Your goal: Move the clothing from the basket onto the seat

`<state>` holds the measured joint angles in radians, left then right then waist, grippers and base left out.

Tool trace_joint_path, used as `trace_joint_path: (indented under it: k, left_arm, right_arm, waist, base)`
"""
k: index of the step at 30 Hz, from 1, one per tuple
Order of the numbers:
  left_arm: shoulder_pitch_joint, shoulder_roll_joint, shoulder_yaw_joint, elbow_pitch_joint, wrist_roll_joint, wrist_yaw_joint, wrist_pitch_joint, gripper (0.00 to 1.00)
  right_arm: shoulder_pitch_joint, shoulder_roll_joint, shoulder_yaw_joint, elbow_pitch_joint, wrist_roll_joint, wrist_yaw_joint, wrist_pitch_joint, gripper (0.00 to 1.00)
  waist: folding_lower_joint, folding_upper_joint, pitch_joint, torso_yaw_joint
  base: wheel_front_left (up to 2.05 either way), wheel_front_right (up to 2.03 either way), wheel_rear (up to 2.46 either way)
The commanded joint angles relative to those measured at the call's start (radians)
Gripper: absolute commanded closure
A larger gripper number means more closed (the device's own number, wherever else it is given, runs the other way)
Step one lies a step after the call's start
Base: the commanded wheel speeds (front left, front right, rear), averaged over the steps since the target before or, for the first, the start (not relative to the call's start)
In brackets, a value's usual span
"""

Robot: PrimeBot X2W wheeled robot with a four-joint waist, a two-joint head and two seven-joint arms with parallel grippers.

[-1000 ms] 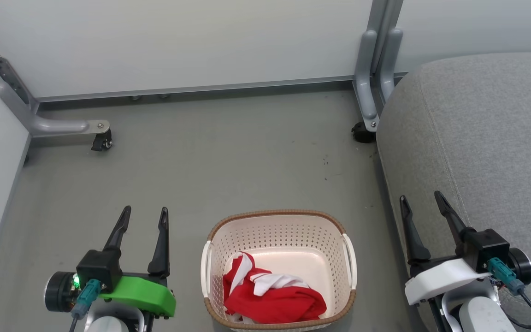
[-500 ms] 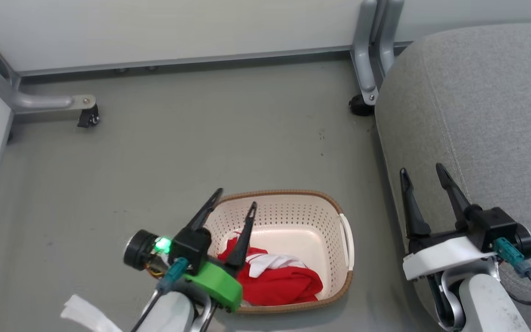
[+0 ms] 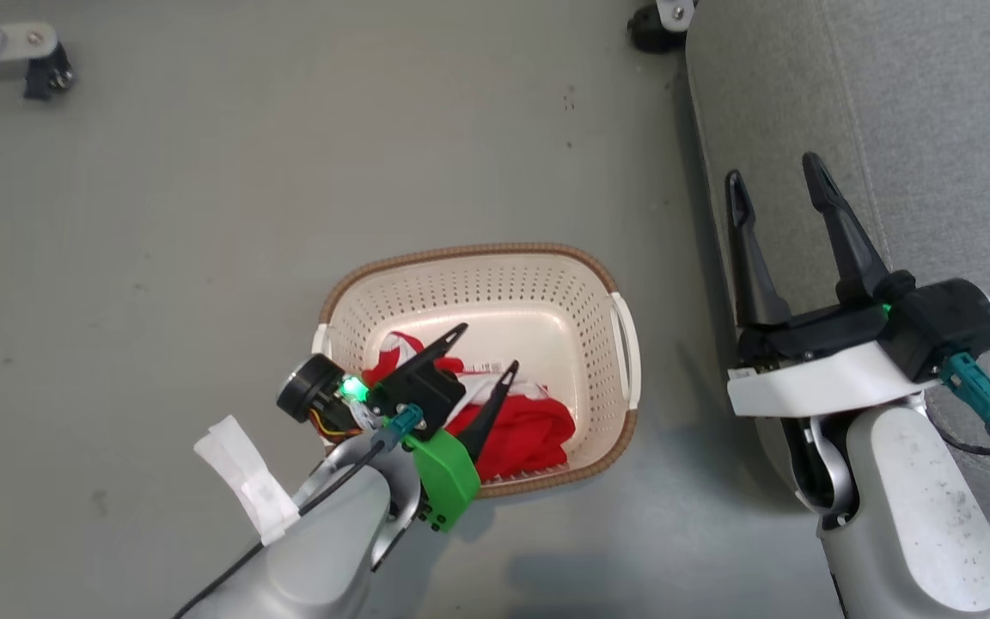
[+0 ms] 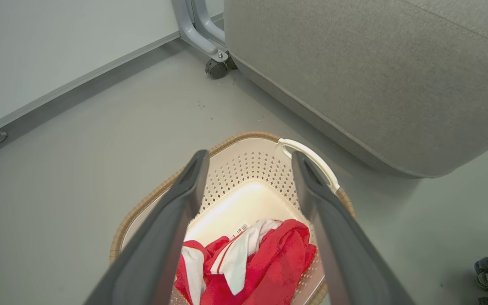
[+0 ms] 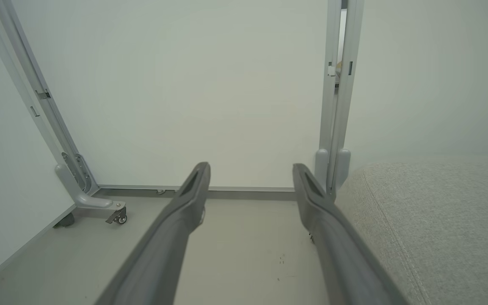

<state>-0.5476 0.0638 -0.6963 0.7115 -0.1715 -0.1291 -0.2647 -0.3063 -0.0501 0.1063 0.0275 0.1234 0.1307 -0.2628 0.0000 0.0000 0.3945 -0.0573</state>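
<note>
1. Reaching step: the left gripper hovers over the basket, jaws spread, empty
2. The red clothing lies heaped inside the basket, at its near side
3. The right gripper, jaws spread, hangs right of the basket, beside the grey seat
4. Next, the left gripper likely needs to dip into the heap and close on a fold

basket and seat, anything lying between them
Nothing: only a bare strip of grey floor separates the basket from the seat, shown in the head view and the left wrist view.
</note>
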Motion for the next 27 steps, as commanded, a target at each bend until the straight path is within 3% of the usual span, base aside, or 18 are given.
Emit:
trace_joint_path:
  k: [1, 13, 19, 27]
  left_arm:
    - [-0.058, 0.007, -0.009, 0.050, -0.003, -0.003, 0.001, 0.00]
    - [-0.265, -0.006, -0.157, 0.363, -0.055, -0.002, 0.005, 0.00]
    - [-0.322, -0.004, -0.231, 0.420, -0.143, -0.002, 0.053, 0.00]
    - [-0.389, 0.047, -0.313, 0.457, -0.240, -0.002, 0.126, 0.00]
  right_arm:
    - [-0.033, -0.001, 0.006, -0.014, 0.008, 0.000, -0.003, 0.00]
    - [-0.141, -0.001, 0.042, -0.070, 0.051, 0.000, -0.003, 0.00]
    - [-0.178, -0.001, 0.062, -0.081, 0.083, 0.000, -0.003, 0.00]
    - [-0.210, -0.001, 0.085, -0.083, 0.124, 0.000, -0.003, 0.00]
  waist:
    - [0.0000, 0.0000, 0.181, -0.073]
    - [0.0000, 0.0000, 0.416, -0.168]
    - [0.0000, 0.0000, 0.503, -0.208]
    - [0.0000, 0.0000, 0.580, -0.245]
  base:
    - [0.00, 0.00, 0.00]
    - [0.00, 0.00, 0.00]
    - [0.00, 0.00, 0.00]
    - [0.00, 0.00, 0.00]
